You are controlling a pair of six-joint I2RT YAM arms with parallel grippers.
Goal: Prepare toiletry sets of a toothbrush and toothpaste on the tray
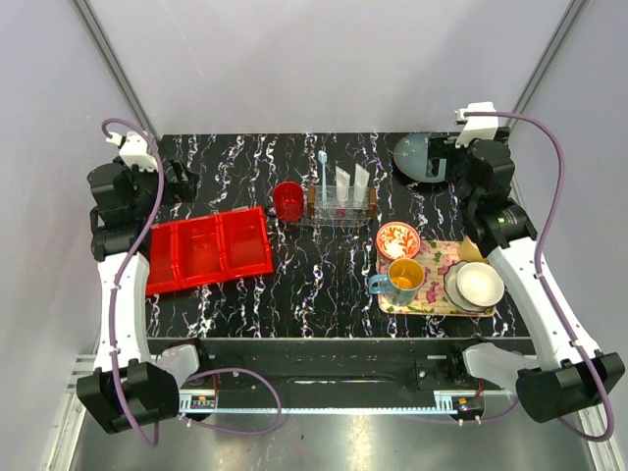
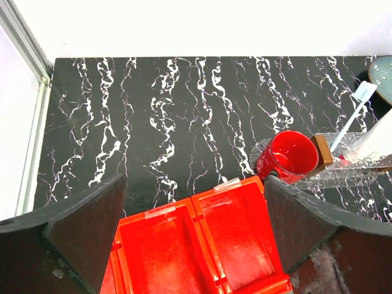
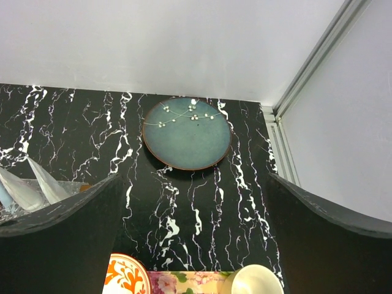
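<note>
Looking over my black marbled counter (image 1: pixel 334 285) between pale walls: both claws, left (image 2: pixel 195 184) and right (image 3: pixel 195 184), hang released, grasping nothing.

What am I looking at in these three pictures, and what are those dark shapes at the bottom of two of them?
You see two robot arms bolted to a black marbled table. The top view is from a fixed camera above and behind them. The other two come from small cameras on each wrist, and the dark shapes are each arm's own fingers.

The left end effector hangs open over a red bin, holding nothing. The right end effector is also open and empty, near a blue-green plate.

In the middle stand a red cup and a clear tray where a toothbrush and two toothpaste tubes stand upright in a small rack. To the right, a floral tray carries a patterned bowl, a mug and pale dishes.
</note>
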